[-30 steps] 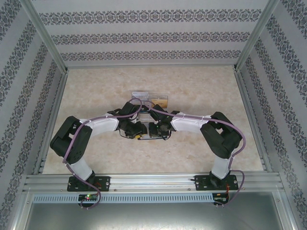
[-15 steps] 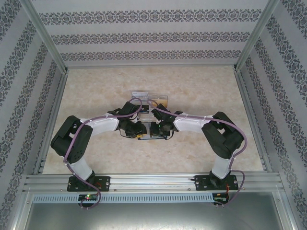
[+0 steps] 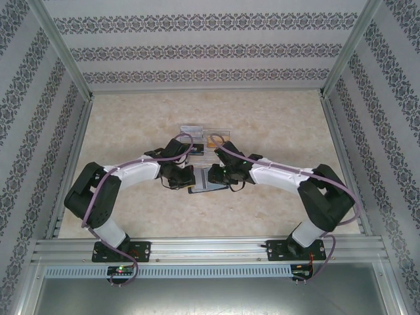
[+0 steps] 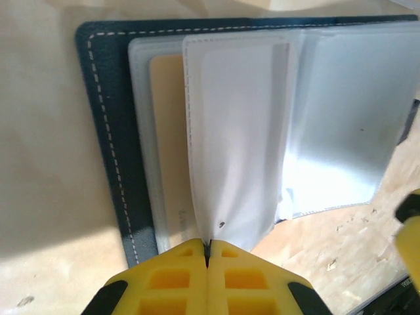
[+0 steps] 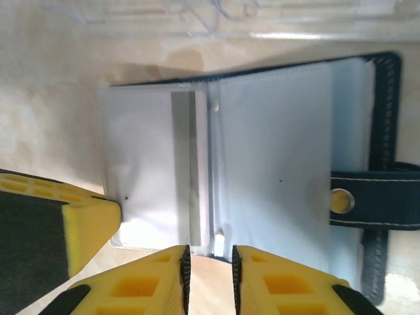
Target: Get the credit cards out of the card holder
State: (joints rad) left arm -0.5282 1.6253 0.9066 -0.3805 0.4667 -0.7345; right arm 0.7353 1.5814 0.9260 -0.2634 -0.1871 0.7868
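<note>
While my left claw [image 4: 207,262] is clamped tight, its pads pressed together on the near edge of one clear sleeve [image 4: 230,131] of the card holder [image 4: 105,98], the navy wallet lies spread open on the table [image 3: 275,118] directly ahead of those fingertips. A yellow-orange credit card [image 4: 167,131] sits tucked in the pocket beneath the pinched sleeve, just to one side of the grip, next to the stitched cover. More grey-blue sleeves fan out on the other side of the grip.

My right claw [image 5: 210,269] meets the holder from the same edge, its jaws a narrow slit apart. The fold where two sleeves join ends right at that slit, and I cannot tell whether the pads touch it. Just beside this claw, one yellow finger [image 5: 59,223] of my left claw sits at the sleeve's corner. On the right claw's other side, the closure tab [image 5: 374,200] with its round snap [image 5: 340,200] sticks out across the cover. Beyond the holder, farther from both claws, stands a clear plastic compartment box [image 3: 207,134].
</note>
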